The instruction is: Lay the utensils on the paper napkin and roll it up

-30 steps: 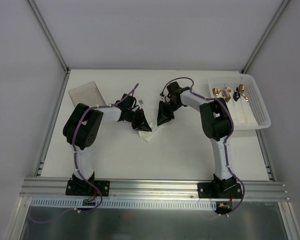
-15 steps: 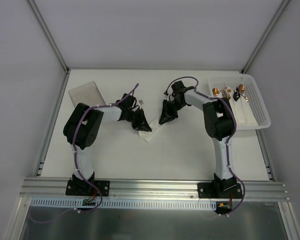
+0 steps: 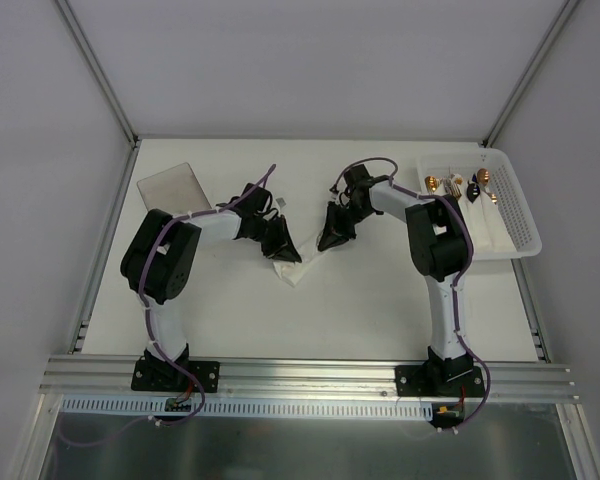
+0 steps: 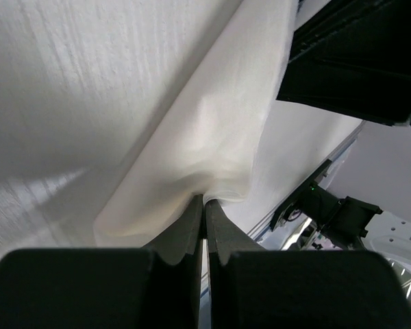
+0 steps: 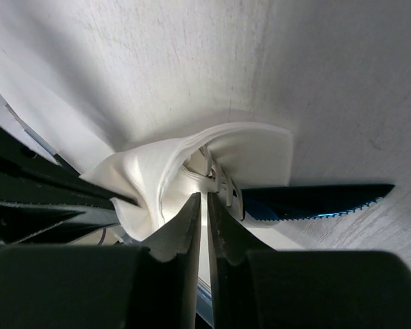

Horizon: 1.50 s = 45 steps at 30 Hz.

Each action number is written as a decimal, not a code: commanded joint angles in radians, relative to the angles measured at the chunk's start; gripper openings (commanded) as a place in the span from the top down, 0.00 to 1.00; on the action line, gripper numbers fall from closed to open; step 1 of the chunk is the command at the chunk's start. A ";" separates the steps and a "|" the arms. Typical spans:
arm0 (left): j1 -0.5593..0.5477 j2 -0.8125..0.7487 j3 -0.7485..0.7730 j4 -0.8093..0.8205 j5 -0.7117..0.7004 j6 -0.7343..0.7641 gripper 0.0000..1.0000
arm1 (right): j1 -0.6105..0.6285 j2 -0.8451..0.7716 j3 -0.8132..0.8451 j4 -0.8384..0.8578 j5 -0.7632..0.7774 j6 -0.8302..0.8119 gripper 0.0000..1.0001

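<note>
One paper napkin, half rolled, runs near-left to far-right. The left claw and right claw both clamp it; one blue utensil pokes out.

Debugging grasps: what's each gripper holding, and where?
Both pinch the napkin: left gripper on a fold at its edge, right gripper on its bunched end, beside the blue utensil.

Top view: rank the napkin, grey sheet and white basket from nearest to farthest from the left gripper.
1. The napkin, pinched in the left gripper.
2. The grey sheet, back left.
3. The white basket, far right.
</note>
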 commanded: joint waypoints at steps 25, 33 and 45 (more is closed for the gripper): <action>-0.191 0.034 0.056 -0.036 -0.049 -0.066 1.00 | -0.009 -0.076 -0.152 -0.015 0.174 0.165 1.00; -0.261 0.153 0.074 -0.016 -0.111 -0.074 1.00 | -0.007 -0.112 -0.210 0.014 0.196 0.183 1.00; -0.268 0.170 -0.078 0.034 -0.229 -0.103 1.00 | -0.113 -0.228 -0.240 0.004 0.070 -0.077 0.91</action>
